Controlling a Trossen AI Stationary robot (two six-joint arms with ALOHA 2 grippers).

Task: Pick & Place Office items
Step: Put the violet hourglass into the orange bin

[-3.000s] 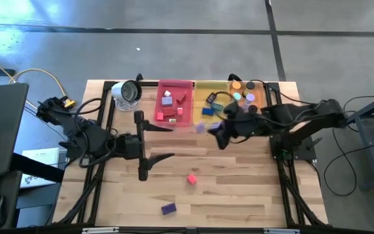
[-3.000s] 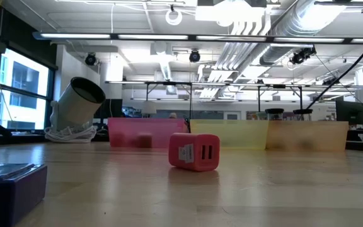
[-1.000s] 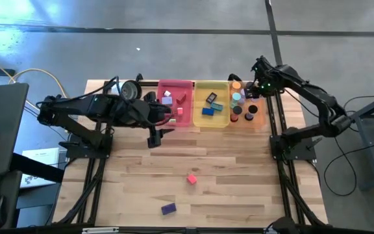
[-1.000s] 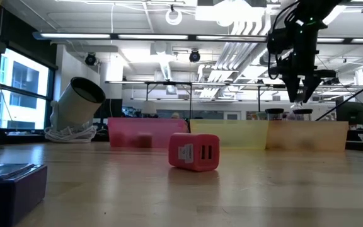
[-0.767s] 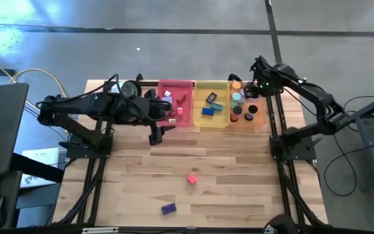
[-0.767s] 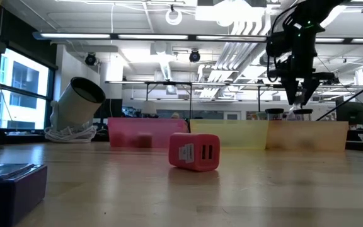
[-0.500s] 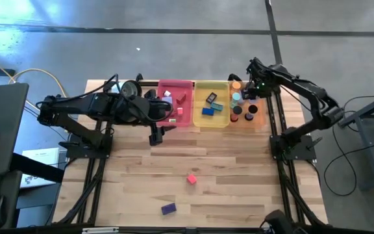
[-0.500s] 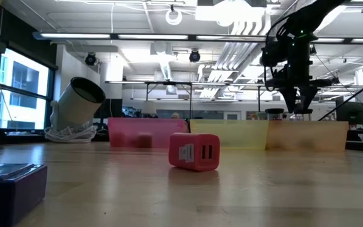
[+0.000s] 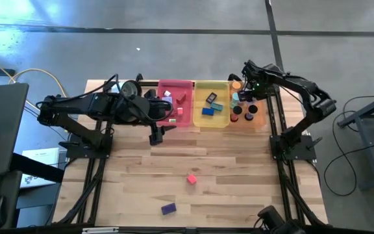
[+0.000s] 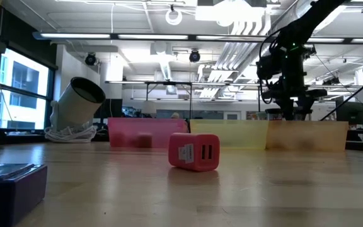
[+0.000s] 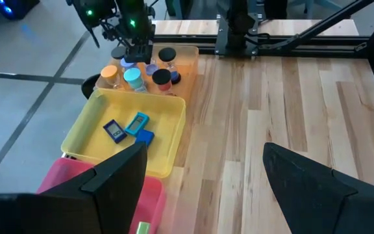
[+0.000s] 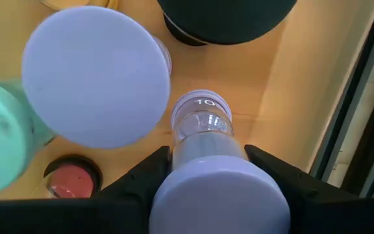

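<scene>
While the right arm reaches over the orange tray [image 9: 260,121] at the table's far right, the right gripper [image 9: 242,96] points straight down into it, fingers clamped on a lavender-capped cylinder [image 12: 214,188]. Cylinder's long axis is vertical, cap toward the wrist camera, clear body below it, over the tray floor; contact with the floor can't be told.

Close around it in the tray: another lavender cap [image 12: 96,75], a teal cap [image 12: 2,140], a red disc [image 12: 72,180], a black disc [image 12: 226,18].

Left arm stretches along the far edge, left gripper [image 9: 156,132] just in front of the pink tray [image 9: 187,82], fingers [image 11: 117,174] spread wide, nothing between them.

Yellow tray [image 9: 222,123] sits between pink and orange, with blue and teal blocks [image 11: 127,126] lying flat.

Out on the open table: red block [image 9: 191,178] mid-table, purple block [image 9: 168,208] near the front edge, well apart from each other.

Silver-and-white round object [image 9: 128,91] stands at the far left, beside the pink tray.
</scene>
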